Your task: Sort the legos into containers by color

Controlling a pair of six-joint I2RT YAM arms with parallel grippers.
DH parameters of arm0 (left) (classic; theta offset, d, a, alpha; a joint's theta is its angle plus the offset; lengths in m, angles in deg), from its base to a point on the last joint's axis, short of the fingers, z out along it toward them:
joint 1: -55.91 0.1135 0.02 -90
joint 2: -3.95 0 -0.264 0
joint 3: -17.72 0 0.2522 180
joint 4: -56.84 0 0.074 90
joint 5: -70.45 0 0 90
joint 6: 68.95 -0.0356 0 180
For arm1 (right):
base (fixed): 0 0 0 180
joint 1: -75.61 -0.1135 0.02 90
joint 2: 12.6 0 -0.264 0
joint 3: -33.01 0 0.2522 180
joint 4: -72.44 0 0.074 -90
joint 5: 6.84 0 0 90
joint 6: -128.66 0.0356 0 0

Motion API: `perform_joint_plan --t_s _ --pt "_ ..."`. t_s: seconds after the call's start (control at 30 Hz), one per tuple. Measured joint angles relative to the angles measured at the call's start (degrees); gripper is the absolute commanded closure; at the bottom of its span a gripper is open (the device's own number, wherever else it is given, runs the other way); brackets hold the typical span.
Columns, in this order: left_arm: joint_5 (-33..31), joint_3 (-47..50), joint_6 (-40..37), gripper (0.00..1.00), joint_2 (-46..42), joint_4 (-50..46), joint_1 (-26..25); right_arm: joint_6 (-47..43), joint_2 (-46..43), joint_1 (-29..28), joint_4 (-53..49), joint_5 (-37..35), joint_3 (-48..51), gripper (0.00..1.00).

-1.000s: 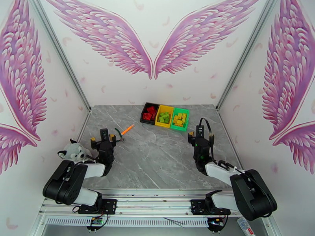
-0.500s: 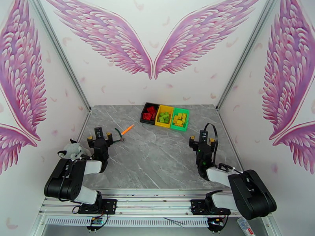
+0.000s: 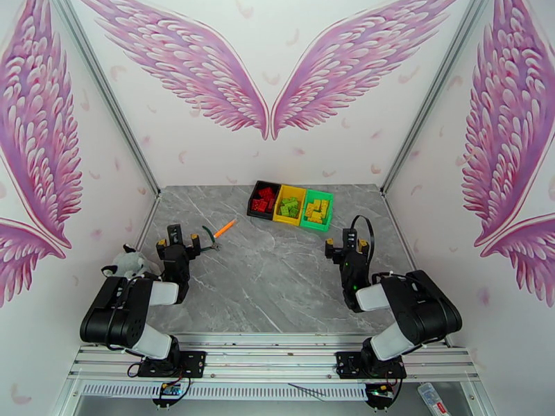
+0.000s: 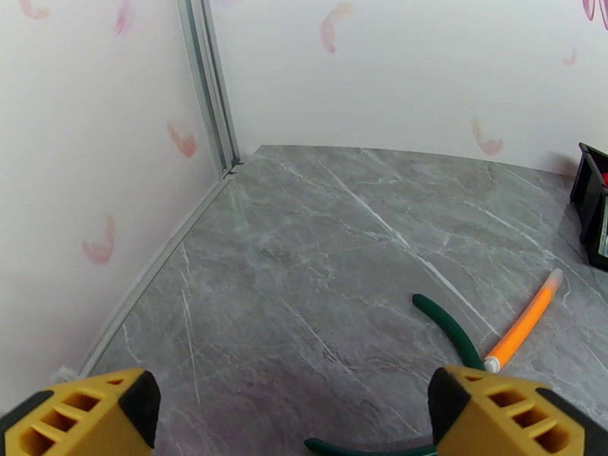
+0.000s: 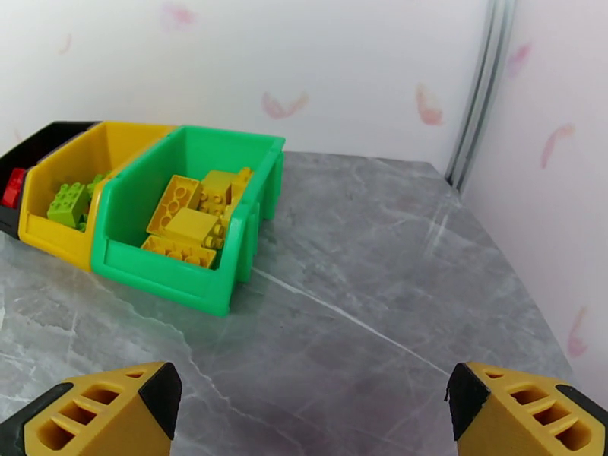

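Ops: surface and room?

Eng: grey marble-look table (image 3: 277,286), white walls with pink wings (image 3: 208,71), metal posts in the corners. grey plush (image 3: 128,263) at lower left of the top view. green-handled tool (image 4: 448,328) and orange stick (image 4: 524,324) lie just right of the left gripper (image 3: 177,239).

Ops: legos vs hands?

Eng: bins in a row mid-frame by the back wall. red legos (image 3: 263,200) in black bin (image 5: 30,146), green legos (image 5: 67,203) in yellow bin (image 5: 57,241), yellow legos (image 5: 190,214) in green bin (image 5: 163,279). right gripper (image 5: 304,408) spread wide, holding nothing; bins sit upper left in its wrist view, well apart. left gripper spread wide too, nothing held, farther from the bins.
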Motion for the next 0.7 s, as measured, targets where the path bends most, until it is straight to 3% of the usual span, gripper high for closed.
perform_joint_plan --t_s 0.7 --pt "4.72 -0.09 1.53 0.01 0.0 -1.44 2.36 3.37 -0.09 3.08 -8.63 2.93 -2.27 0.01"
